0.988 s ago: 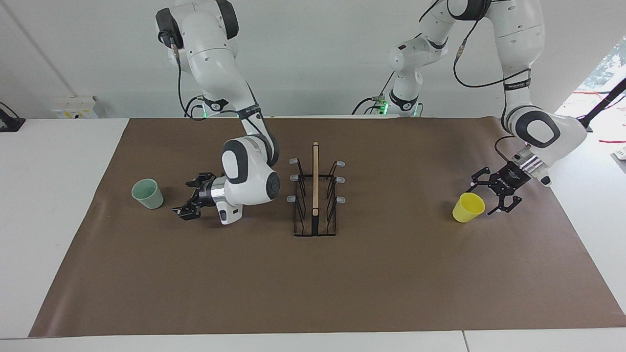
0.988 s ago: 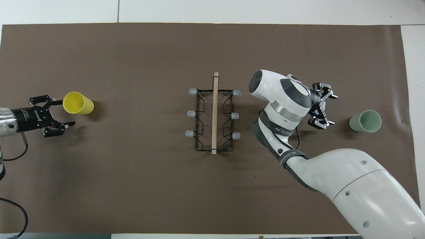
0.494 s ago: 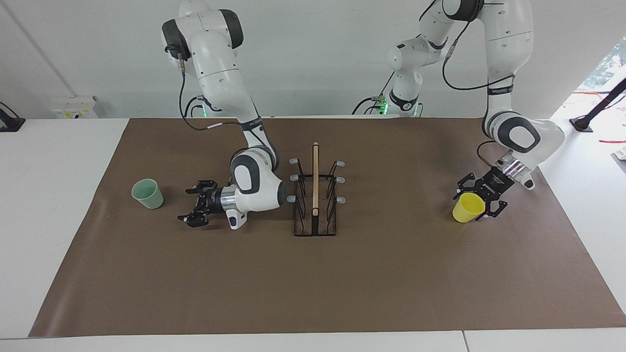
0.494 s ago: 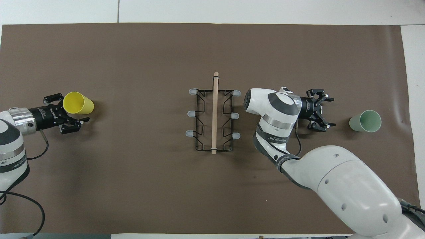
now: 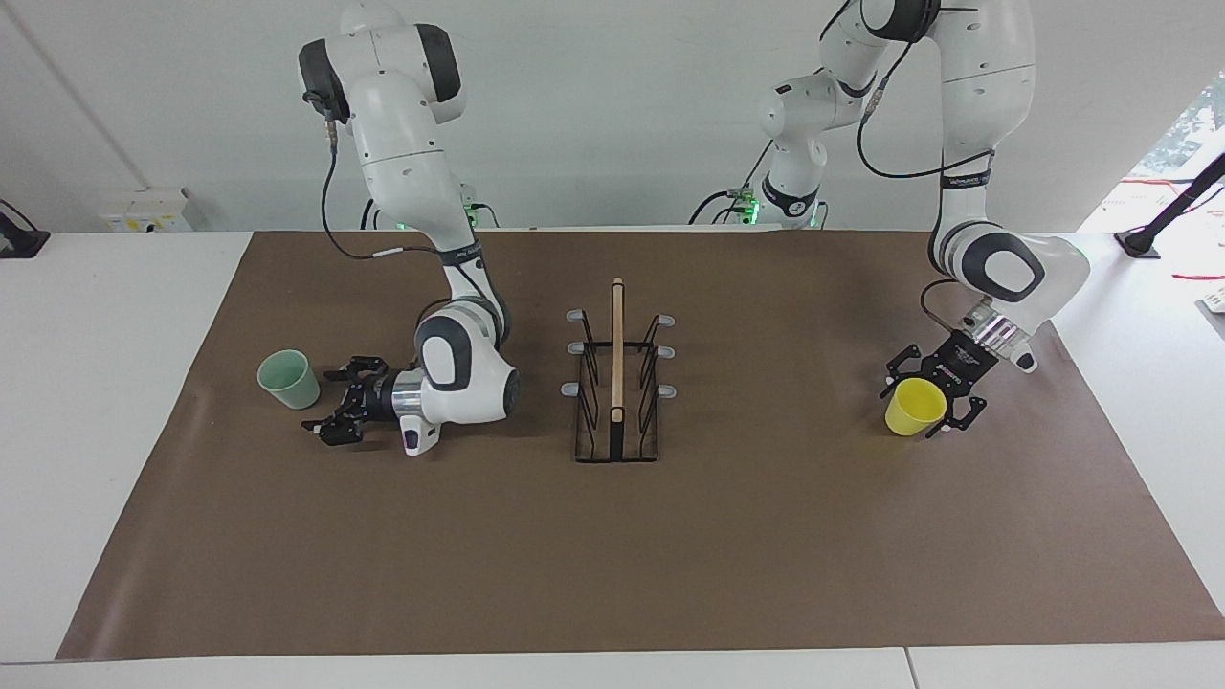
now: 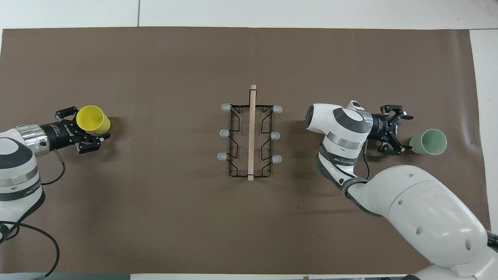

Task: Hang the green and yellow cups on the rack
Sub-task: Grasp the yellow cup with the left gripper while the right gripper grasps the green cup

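Note:
The pale green cup [image 5: 289, 379] stands upright on the mat toward the right arm's end, also in the overhead view [image 6: 428, 142]. My right gripper [image 5: 325, 402] [image 6: 402, 132] is low, lying sideways, open, just short of it. The yellow cup [image 5: 917, 406] [image 6: 93, 119] stands toward the left arm's end. My left gripper [image 5: 916, 400] [image 6: 90, 126] is open with one finger on each side of the yellow cup. The black wire rack [image 5: 617, 354] [image 6: 252, 132] with its wooden bar stands mid-table, with nothing on its prongs.
A brown mat [image 5: 766, 536] [image 6: 155, 58] covers the white table [image 5: 96, 402]. The rack lies between the two arms. A black cable [image 6: 23, 233] loops by the left arm.
My right gripper has moved low along the mat toward the green cup. My left gripper has moved in so its open fingers now flank the yellow cup.

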`<act>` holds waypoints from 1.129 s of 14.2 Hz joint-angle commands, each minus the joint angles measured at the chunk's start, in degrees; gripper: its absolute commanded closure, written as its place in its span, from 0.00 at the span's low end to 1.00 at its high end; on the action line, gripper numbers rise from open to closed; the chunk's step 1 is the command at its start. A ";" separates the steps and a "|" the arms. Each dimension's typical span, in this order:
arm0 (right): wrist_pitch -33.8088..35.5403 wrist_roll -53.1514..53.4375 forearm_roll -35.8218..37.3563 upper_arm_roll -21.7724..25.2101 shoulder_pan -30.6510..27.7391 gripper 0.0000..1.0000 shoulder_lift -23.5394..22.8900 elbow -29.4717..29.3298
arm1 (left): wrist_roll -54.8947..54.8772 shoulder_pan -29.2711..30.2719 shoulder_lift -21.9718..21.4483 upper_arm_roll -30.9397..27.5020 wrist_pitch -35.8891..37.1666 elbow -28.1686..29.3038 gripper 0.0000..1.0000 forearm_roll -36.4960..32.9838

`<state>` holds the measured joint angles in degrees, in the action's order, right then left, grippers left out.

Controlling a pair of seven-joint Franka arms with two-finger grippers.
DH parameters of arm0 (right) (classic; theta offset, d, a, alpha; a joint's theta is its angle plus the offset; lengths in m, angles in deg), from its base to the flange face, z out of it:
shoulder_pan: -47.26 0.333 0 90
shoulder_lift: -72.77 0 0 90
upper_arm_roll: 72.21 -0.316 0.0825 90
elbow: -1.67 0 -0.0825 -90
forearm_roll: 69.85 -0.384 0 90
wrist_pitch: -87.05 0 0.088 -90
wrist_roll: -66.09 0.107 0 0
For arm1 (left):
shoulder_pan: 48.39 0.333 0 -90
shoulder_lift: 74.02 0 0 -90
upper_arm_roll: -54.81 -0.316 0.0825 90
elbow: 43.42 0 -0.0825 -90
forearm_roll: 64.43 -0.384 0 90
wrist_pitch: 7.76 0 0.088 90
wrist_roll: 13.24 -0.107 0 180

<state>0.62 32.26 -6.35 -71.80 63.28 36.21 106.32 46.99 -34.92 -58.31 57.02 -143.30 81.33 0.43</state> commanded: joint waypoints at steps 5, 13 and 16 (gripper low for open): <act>-0.92 6.76 3.20 -0.67 -1.60 0.00 1.50 4.07 | -1.34 -1.87 -0.07 -0.54 -2.45 -0.90 1.00 1.32; -1.36 6.23 5.05 -0.67 -3.53 0.00 2.20 6.44 | 1.29 -5.99 -11.04 -0.63 -1.49 -1.08 1.00 -7.01; -1.10 5.18 5.05 -0.76 -3.62 0.00 2.46 6.88 | 7.60 -10.91 -14.21 -0.54 0.96 -1.95 1.00 -18.85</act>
<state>0.51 38.12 -3.13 -71.81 60.91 37.42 110.51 51.01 -42.71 -69.66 57.12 -144.08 78.23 -12.47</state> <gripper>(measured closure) 0.000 0.339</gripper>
